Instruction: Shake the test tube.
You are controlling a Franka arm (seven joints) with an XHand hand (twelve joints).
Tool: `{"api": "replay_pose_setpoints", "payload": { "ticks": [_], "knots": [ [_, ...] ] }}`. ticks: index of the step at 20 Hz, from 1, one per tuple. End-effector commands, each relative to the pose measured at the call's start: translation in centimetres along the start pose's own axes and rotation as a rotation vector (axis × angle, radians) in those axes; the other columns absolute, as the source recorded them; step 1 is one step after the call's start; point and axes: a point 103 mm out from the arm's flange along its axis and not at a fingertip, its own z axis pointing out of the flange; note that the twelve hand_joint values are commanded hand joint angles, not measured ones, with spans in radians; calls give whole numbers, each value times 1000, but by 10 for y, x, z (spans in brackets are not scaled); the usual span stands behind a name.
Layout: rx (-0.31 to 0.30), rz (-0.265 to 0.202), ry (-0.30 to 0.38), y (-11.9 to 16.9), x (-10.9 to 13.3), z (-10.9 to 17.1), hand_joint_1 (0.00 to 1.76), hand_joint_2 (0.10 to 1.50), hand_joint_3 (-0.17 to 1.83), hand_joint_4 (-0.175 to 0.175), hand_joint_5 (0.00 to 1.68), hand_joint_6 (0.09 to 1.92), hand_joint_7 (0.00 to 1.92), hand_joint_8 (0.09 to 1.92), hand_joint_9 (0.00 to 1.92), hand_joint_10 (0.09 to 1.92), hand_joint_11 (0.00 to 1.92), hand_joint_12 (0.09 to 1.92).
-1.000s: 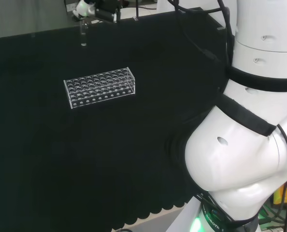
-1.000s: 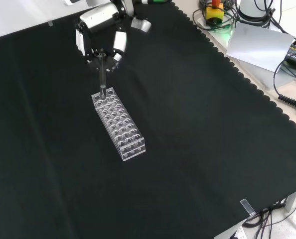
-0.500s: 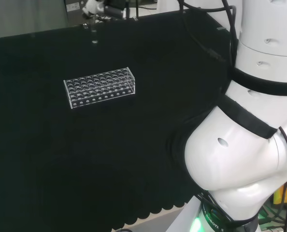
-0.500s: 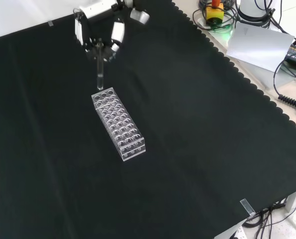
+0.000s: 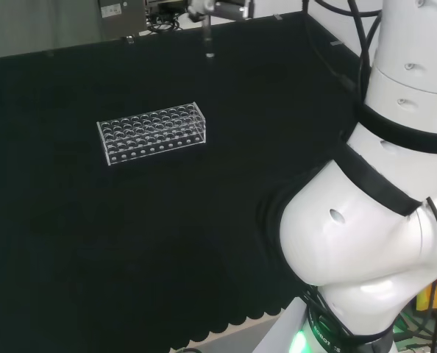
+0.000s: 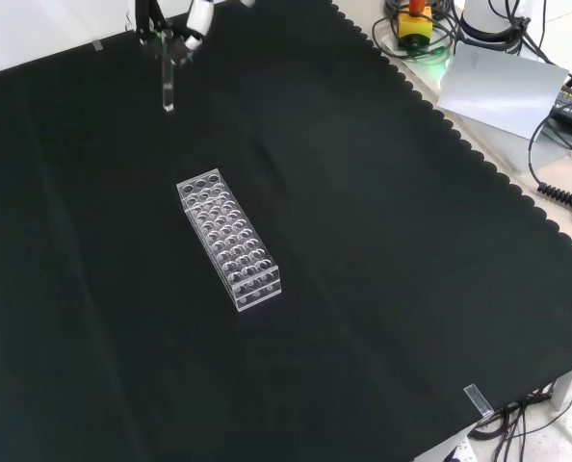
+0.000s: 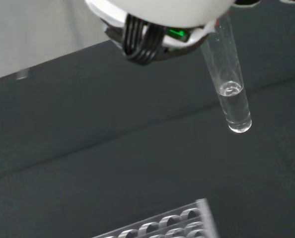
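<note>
A clear test tube (image 6: 168, 87) hangs upright in the air beyond the far end of the clear plastic rack (image 6: 230, 241). The hand (image 6: 195, 13) at the front view's top edge is shut on the tube's upper end, mostly cut off by the frame. In the head view the hand (image 5: 217, 7) sits at the top edge with the tube (image 5: 208, 38) below it, to the right of and beyond the rack (image 5: 152, 132). The wrist view shows the tube (image 7: 230, 87) close up with a little clear liquid at its bottom, under the hand (image 7: 157, 15), and a corner of the rack (image 7: 162, 229).
The black cloth (image 6: 382, 289) covers the bench around the rack. The arm's white links (image 5: 373, 220) stand at the head view's right. Cables and a yellow device (image 6: 416, 24) lie beyond the cloth's scalloped edge, with paper (image 6: 503, 87) beside them.
The hand has carried the tube away from the rack, rightward in the head view and toward the top edge in the front view. The rack has stayed put.
</note>
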Motion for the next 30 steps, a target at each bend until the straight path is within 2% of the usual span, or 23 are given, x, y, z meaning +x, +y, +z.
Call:
{"api": "replay_pose_setpoints", "payload": {
  "ticks": [1,4,7,11,18,22,26,28,30],
  "knots": [
    [-30,106,-70,0,-53,-20,1225,679,581,-175,1333,516,1707,516,1538,683,1077,1045],
    [-28,92,-67,-1,-47,-20,1225,678,582,-175,1333,516,1708,516,1538,683,1077,1046],
    [-15,56,-43,-3,-26,-11,1225,678,583,-175,1333,516,1708,516,1538,683,1077,1046],
    [9,-29,-22,-7,21,6,1225,677,584,-175,1334,516,1708,516,1538,683,1077,1046],
    [54,-198,12,-20,121,33,1225,677,585,-175,1334,516,1708,516,1539,683,1078,1047],
    [68,-266,38,-32,158,42,1225,676,586,-175,1334,516,1708,516,1539,683,1078,1047],
    [75,-291,58,-36,170,46,1225,676,587,-175,1334,516,1708,516,1539,682,1077,1047],
    [73,-276,58,-33,163,44,1225,675,587,-175,1335,516,1708,516,1539,682,1077,1047],
    [68,-233,64,-27,151,41,1225,675,587,-175,1335,516,1708,516,1540,682,1077,1047]
  ]
}}
